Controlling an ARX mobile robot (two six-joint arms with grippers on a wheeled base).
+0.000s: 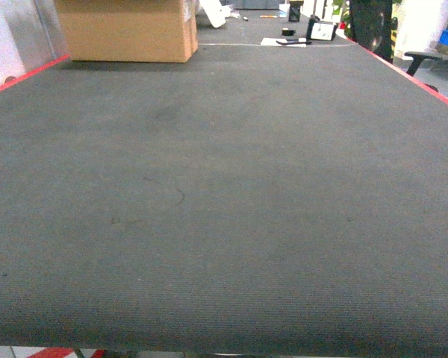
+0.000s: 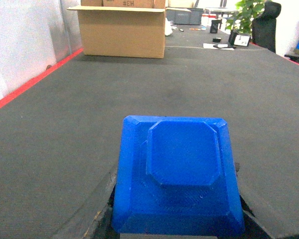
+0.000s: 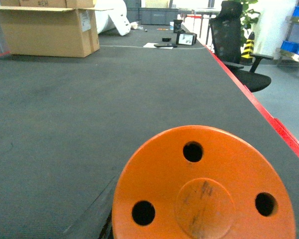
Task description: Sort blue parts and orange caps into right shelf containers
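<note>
Two task items are riding in the end effectors, one per arm. In the left wrist view, the left end effector (image 2: 177,234) is gripping a bright-blue faceted plastic part (image 2: 177,174) with a raised octagonal top; only dark finger edges are showing beside its base. In the right wrist view, the right end effector (image 3: 204,236) appears to be carrying a round bright-orange plastic cap (image 3: 204,186) with three holes and a scuffed central disc, though its fingers are hidden behind the cap, so the grip width cannot be read. Both items are hanging over the dark grey textured surface (image 1: 224,194), which is edged in red; a brown cardboard box (image 1: 127,30) is standing at its far left corner.

The shelf and its containers are appearing only at the right edge of the views, so each placement is starting half blind. Probable faults:

- The cap is blocking the right wrist camera, making alignment over a container rim unreliable.
- The part's sloped facets are offering poor purchase, so a fast swing is risking slip.
- Swapping destinations is risking mis-sorting.
</note>
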